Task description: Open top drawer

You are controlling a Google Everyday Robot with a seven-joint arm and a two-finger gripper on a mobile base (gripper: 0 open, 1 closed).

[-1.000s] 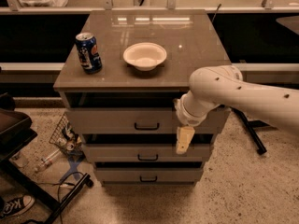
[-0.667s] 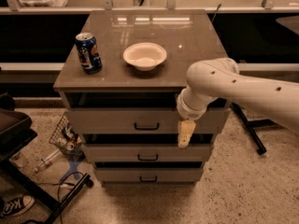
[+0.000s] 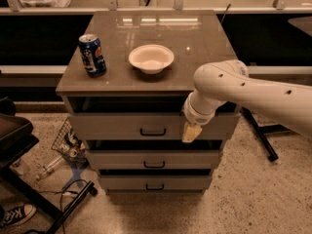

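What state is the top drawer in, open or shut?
Shut: the top drawer front sits in line with the other drawers, a dark gap above it. The gripper hangs before it, right of the handle.

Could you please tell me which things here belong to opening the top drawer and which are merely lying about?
Job:
- top drawer
- its loop handle
- end effector, in front of the drawer front, right of the handle

Lying about:
- blue can and white bowl on the cabinet top
- middle drawer
- bottom drawer
- floor clutter
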